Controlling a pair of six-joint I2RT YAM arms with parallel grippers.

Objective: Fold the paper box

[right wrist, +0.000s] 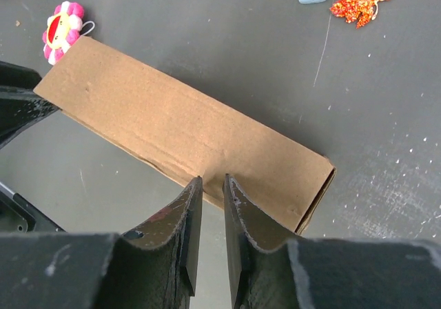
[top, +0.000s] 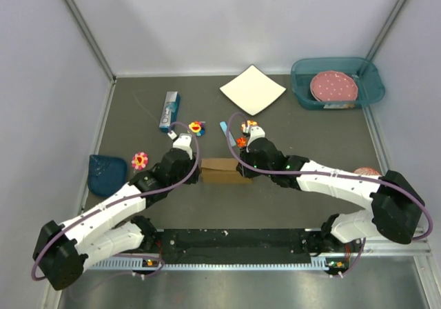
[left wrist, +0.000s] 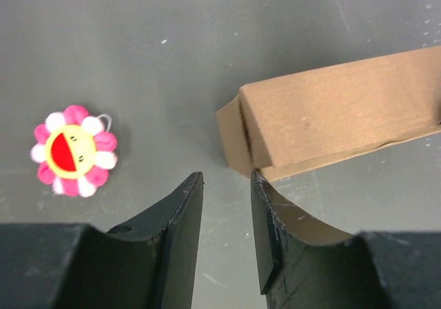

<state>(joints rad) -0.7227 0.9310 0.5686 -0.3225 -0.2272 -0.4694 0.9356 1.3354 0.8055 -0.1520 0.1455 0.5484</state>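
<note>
Box (top: 222, 171): matte brown cardboard, rectangular, centre of table (top: 331, 130). I see left gripper (left wrist: 226, 178) jaws apart, empty. Right gripper (right wrist: 211, 179) jaws narrowly apart at its edge, grip unclear.

White sheet (top: 253, 89), teal bin (top: 300, 88), flower toy (top: 140, 160)

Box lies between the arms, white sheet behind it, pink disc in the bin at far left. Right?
No: the bin with the pink disc is at far right, per the top view. The box and sheet are as stated.
</note>
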